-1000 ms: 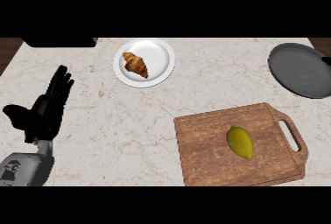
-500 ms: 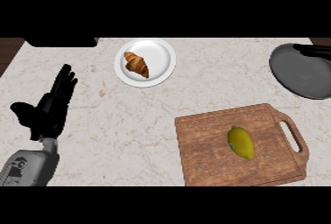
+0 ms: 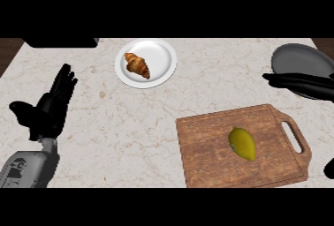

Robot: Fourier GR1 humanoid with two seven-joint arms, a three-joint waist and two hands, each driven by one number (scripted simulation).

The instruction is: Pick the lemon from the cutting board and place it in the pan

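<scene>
The black right hand (image 3: pixel 301 82) has just come in, fingers straight, over the round grey pan (image 3: pixel 299 59). The yellow lemon (image 3: pixel 242 143) waits below it on the brown wooden cutting board (image 3: pixel 209 154), not yet picked. The left hand (image 3: pixel 47 110) rests open.

1. No readable text, brand or number shows anywhere — not on the cutting board (image 3: pixel 243 150), the white plate (image 3: pixel 161 56) or the pan (image 3: pixel 301 66).
2. The left forearm (image 3: pixel 26 170) carries small dark marks — too blurred to read.

The right hand (image 3: pixel 297 84) now reaches in from the right edge, fingers straight, lying over the pan (image 3: pixel 299 62) at upper right.
</scene>
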